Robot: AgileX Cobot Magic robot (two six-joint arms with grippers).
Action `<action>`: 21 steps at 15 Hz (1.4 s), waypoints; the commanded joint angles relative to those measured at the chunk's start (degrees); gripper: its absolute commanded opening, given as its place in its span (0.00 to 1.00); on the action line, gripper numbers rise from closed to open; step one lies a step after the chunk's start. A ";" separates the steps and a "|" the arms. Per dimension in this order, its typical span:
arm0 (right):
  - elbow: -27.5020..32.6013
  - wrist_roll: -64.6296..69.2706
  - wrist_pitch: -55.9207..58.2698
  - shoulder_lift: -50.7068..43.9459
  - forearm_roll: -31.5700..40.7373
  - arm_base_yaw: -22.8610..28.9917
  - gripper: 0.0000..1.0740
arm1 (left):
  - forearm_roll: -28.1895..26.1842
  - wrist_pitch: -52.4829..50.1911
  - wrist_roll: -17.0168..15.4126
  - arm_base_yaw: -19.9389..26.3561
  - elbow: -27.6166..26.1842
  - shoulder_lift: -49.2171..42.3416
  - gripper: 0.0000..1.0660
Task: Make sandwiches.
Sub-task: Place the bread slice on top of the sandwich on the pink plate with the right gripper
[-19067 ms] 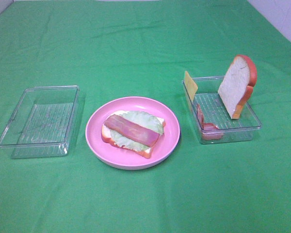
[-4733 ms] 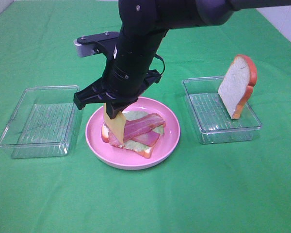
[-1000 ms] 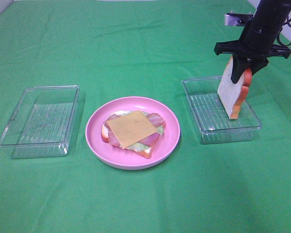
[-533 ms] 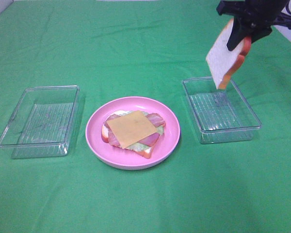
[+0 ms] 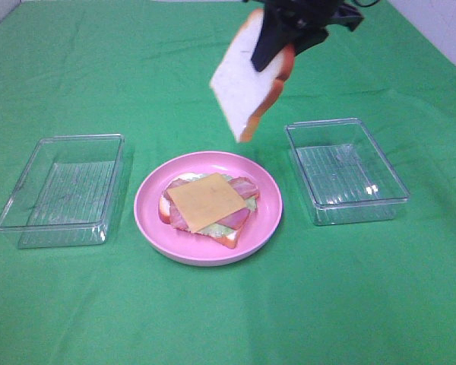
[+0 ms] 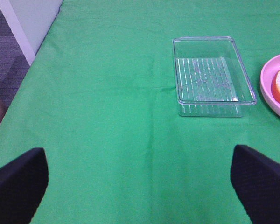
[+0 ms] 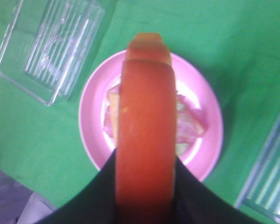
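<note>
A white bread slice (image 5: 245,85) with an orange-brown crust hangs tilted in the air behind and above the pink plate (image 5: 147,205), with my right gripper (image 5: 276,42) shut on its top edge. On the plate lies the open sandwich (image 5: 205,201): a yellow cheese square on top, with bacon, lettuce and a bottom bread slice under it. In the right wrist view the bread slice's crust (image 7: 147,126) fills the middle, gripped by the right gripper (image 7: 147,186), with the plate (image 7: 91,116) below it. My left gripper (image 6: 140,191) stands open over bare cloth, its dark fingers (image 6: 18,184) wide apart.
A clear tray (image 5: 64,188) stands left of the plate and another clear tray (image 5: 346,171) right of it; nothing lies in either. The left wrist view shows the left tray (image 6: 210,77) and the plate's rim (image 6: 270,84). Green cloth covers the table.
My right gripper has lifted the bread slice out of the right tray and carried it left, towards the plate. The sandwich and both trays have not moved.
</note>
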 commanded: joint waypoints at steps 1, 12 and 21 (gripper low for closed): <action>0.00 -1.66 3.78 2.92 0.34 5.56 0.00 | -0.40 -0.23 -0.40 0.11 0.11 -0.74 0.95; 0.11 0.23 2.23 9.85 2.81 9.45 0.00 | -0.40 -0.23 -0.40 0.11 0.11 -0.74 0.95; 0.11 1.03 2.23 13.69 2.29 9.45 0.00 | -0.40 -0.23 -0.40 0.11 0.11 -0.74 0.95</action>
